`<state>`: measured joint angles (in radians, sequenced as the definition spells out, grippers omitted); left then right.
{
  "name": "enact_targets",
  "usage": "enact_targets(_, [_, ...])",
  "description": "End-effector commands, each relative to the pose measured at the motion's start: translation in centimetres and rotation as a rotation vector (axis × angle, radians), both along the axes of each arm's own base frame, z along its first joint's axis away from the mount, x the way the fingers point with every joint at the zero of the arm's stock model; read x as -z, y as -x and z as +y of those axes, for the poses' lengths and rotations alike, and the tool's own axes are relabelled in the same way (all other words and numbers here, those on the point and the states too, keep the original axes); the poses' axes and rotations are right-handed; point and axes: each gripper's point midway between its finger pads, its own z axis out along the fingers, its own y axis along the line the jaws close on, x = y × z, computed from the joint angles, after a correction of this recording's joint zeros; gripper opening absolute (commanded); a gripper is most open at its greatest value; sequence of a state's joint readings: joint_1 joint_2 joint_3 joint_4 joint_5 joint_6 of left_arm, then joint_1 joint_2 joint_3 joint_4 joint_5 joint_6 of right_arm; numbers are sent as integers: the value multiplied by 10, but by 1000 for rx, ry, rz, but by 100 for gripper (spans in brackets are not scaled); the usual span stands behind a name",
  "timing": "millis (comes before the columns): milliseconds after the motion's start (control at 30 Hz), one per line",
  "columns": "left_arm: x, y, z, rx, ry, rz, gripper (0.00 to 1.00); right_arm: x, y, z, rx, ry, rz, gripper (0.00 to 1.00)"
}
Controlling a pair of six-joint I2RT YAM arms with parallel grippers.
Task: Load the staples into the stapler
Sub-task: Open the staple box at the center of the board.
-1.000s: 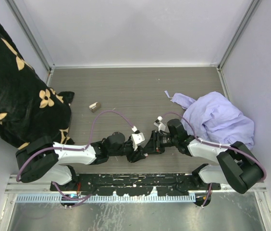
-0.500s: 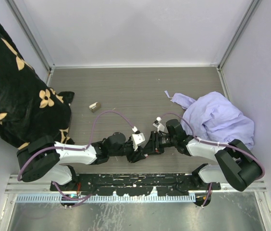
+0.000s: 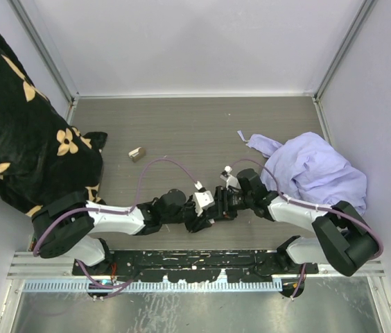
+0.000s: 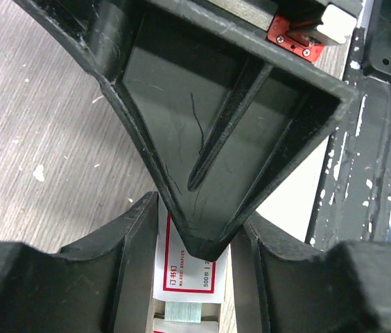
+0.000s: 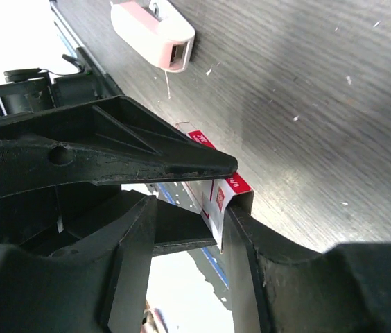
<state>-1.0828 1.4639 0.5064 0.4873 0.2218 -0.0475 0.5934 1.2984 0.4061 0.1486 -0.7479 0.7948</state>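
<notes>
The staples are a small red-and-white box, and its tan inner tray sticks out of the near end. My left gripper is shut on the box's two sides, low over the table near its front. In the top view it meets my right gripper. My right gripper has its jaws apart. One finger touches the box's red end, and a gap shows on the other side. A small pale pink stapler lies apart at the left.
A crumpled lilac cloth lies at the right, close behind my right arm. A black blanket with tan flowers fills the left side. Grey walls close the back and sides. The arms' mounting rail runs along the near edge.
My right gripper has moved a little left and opened wider at the box in my left gripper. My left forearm has shifted slightly right. The stapler has not moved.
</notes>
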Motion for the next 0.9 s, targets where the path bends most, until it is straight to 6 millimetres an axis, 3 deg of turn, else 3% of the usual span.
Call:
enact_targets(0, [-10, -15, -11, -20, 0, -64, 41, -13, -16, -7, 5, 30, -120, 49])
enact_targets(267, [7, -20, -10, -37, -79, -67, 42, -4, -30, -46, 97, 59, -121, 48])
enact_targets(433, [14, -22, -17, -41, -111, -52, 45, -4, -33, -52, 119, 74, -141, 46])
enact_targets(500, [15, -22, -20, -40, -115, -46, 51, -2, -33, -53, 122, 82, -144, 45])
enact_targets(633, [11, -22, -20, -52, -106, -39, 73, -1, -34, -56, 128, 100, -156, 45])
enact_targets(867, [-4, -17, -1, -105, -72, -30, 77, -11, -45, -70, 163, 222, -263, 45])
